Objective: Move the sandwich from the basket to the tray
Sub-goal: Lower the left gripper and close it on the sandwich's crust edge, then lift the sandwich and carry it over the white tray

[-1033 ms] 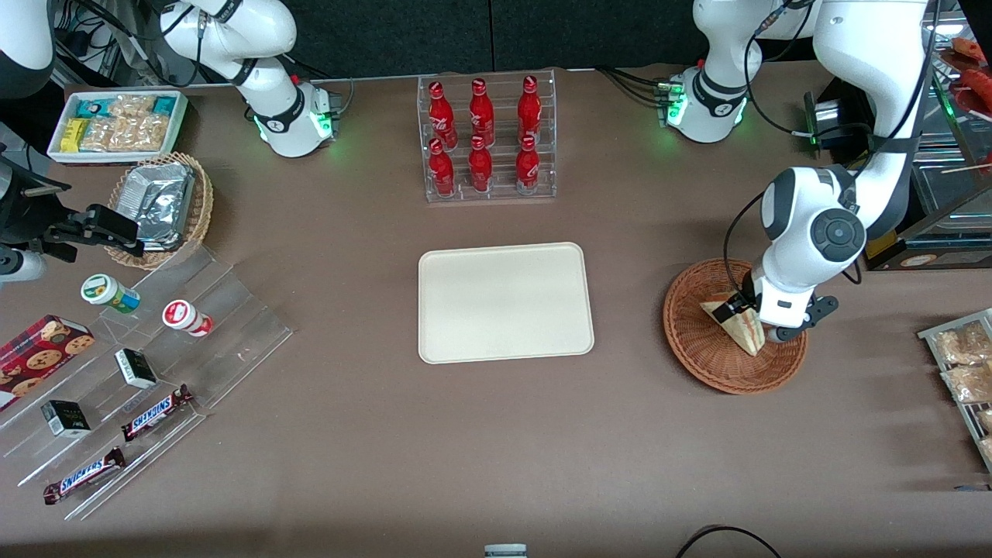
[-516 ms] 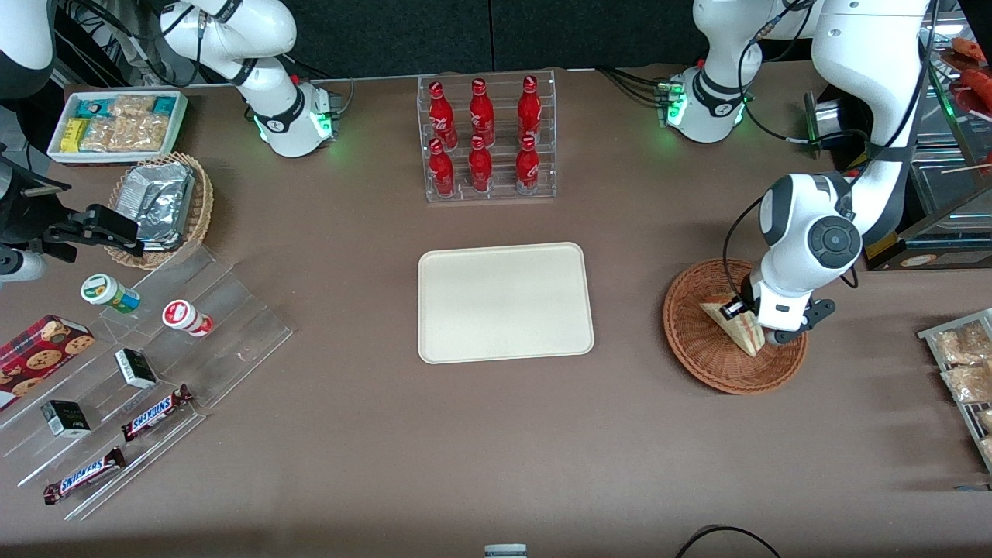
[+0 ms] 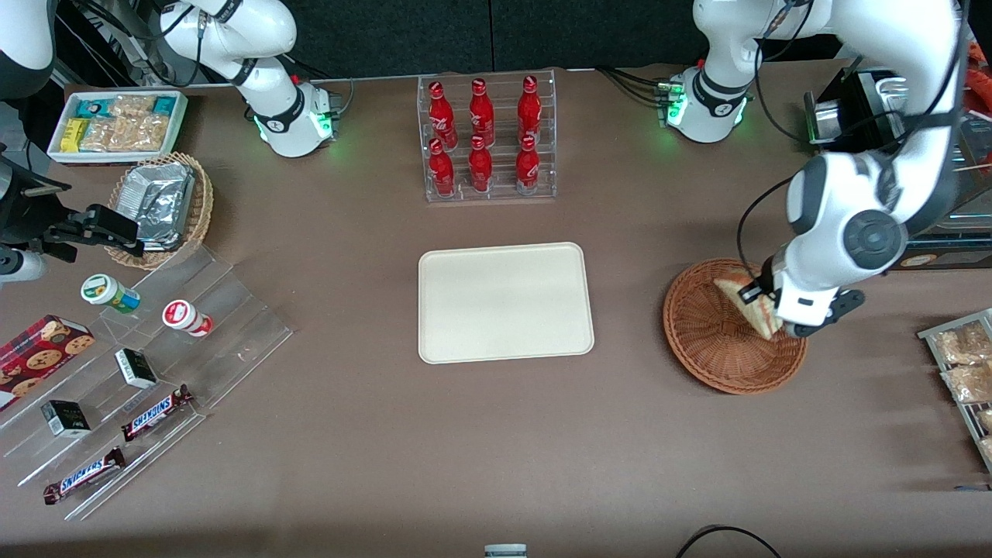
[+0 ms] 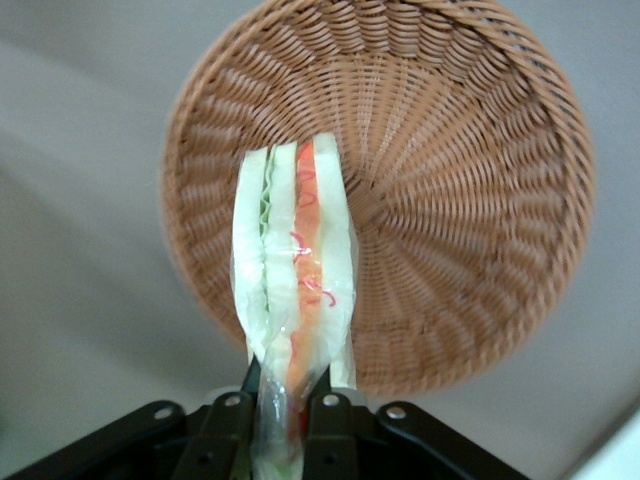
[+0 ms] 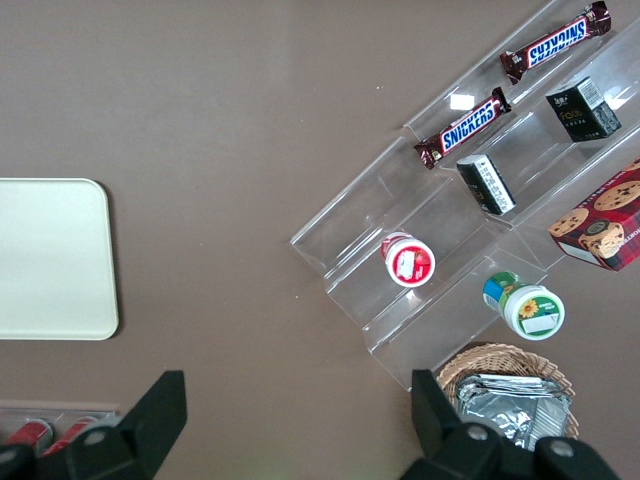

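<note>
The sandwich (image 3: 750,304), a plastic-wrapped white wedge with red and green filling (image 4: 292,270), hangs above the reddish-brown wicker basket (image 3: 713,341), clear of its weave. My gripper (image 3: 763,310) is shut on the sandwich's narrow end, one finger (image 4: 232,425) on each side. The basket (image 4: 470,190) lies below, with nothing else in it. The cream-white tray (image 3: 505,302) lies flat at the middle of the table, toward the parked arm from the basket, with nothing on it.
A clear rack of red bottles (image 3: 487,139) stands farther from the front camera than the tray. Snack packets (image 3: 961,364) lie at the working arm's end. At the parked arm's end stand a tan basket of foil packets (image 3: 163,205) and a clear stepped shelf (image 3: 139,372).
My gripper has risen with the sandwich, lifting it off the basket floor and drifting slightly toward the working arm's end.
</note>
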Controlling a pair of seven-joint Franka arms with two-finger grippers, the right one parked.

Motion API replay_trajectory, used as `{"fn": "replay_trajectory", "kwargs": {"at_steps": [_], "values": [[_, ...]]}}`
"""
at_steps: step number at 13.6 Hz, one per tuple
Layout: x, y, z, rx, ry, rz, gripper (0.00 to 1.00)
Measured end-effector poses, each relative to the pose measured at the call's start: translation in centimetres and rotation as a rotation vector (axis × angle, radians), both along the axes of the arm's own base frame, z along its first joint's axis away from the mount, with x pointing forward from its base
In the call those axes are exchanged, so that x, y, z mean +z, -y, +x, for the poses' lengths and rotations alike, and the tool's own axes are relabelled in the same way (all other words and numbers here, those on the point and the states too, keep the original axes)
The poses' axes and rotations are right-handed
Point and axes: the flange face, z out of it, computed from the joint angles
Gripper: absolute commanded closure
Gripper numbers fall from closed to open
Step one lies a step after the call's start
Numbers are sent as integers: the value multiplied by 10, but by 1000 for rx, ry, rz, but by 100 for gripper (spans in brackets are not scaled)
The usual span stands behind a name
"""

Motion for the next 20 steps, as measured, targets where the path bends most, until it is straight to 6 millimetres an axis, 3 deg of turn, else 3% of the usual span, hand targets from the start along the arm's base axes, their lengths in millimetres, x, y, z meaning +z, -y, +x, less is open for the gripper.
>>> {"fn": "replay_trajectory", "kwargs": {"at_steps": [2,4,6,9,11,15,20], "values": [[55,16,2,-41,-29,-2,100],[94,46,4,-92,-18,-10,100],[114,91,0,-162,7,-41,100],[126,166,-6,-266,24,-120,100],[119,211,-8,-325,17,-142,100],[77,299,-17,-427,-31,-161,100],[13,375,-20,-462,-38,-177,100]]}}
